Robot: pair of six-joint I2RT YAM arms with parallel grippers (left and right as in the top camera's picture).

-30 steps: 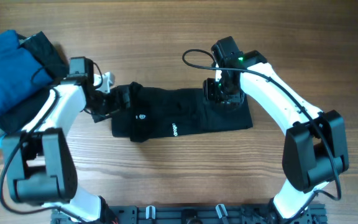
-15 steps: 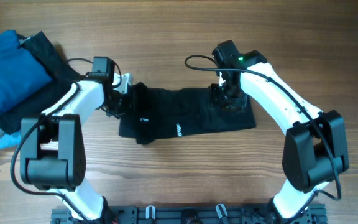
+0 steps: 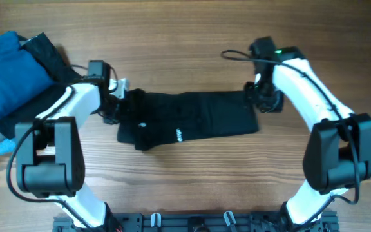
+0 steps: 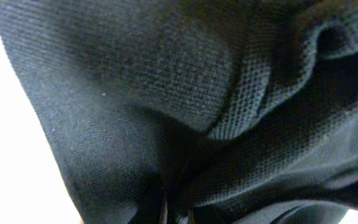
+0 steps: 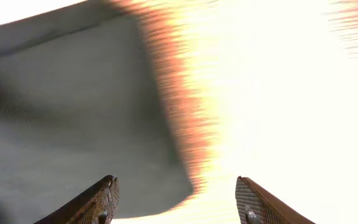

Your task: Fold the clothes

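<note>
Clothes (image 3: 198, 115) are lying flat as a long dark strip across the middle of the table (image 3: 192, 187), running left to right between the two arms. White logo (image 3: 142, 126) and lettering (image 3: 179, 134) are sitting face up on the near-left part. Left gripper (image 3: 119, 104) is sitting at the strip's left end, jaws pressed together, pinching a bunched fold of the clothes. The left wrist view is showing mostly black knit, gathering into creases at the bottom edge. Right gripper (image 3: 263, 100) is hanging at the strip's far-right corner, jaws spread, gripping nothing. In the right wrist view its fingers (image 5: 103, 200) are standing wide apart with the fabric's corner lying between them. That frame is blurring and blowing out, so I can't tell whether it's touching the cloth. Blue garment (image 3: 8, 71) is resting on a black cloth (image 3: 49, 50) at the far-left corner, well apart from the clothes.
</note>
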